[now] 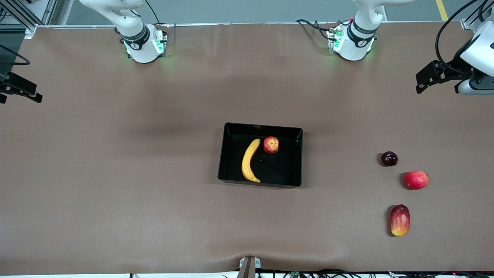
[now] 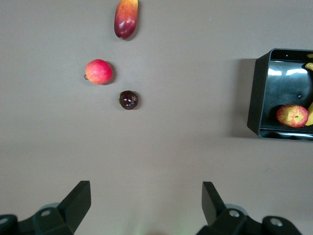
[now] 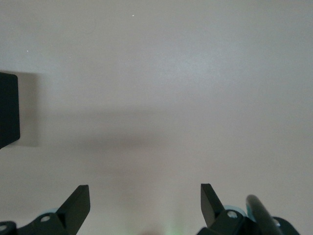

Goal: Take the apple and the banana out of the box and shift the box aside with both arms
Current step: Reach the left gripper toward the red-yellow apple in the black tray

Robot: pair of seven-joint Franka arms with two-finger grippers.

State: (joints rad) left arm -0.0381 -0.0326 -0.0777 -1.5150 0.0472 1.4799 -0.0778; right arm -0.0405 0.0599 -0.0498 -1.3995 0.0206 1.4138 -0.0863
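The black box (image 1: 223, 154) sits at the middle of the table. The yellow banana (image 1: 249, 161) lies in it, and the small red apple (image 1: 271, 145) rests beside the banana's upper tip. My left gripper (image 2: 145, 196) is open and empty, raised over bare table at the left arm's end (image 1: 422, 79). Its wrist view shows the box (image 2: 255, 93) with the apple (image 2: 292, 115) and a bit of banana (image 2: 309, 115). My right gripper (image 3: 145, 198) is open and empty, raised over the right arm's end (image 1: 21, 92). Its wrist view shows only a corner of the box (image 3: 9, 110).
Three loose fruits lie toward the left arm's end: a small dark round fruit (image 1: 389, 158), a larger plain red fruit (image 1: 416, 180) and a red-and-yellow mango (image 1: 400, 220). The left wrist view shows them too. The table has a smooth brown top.
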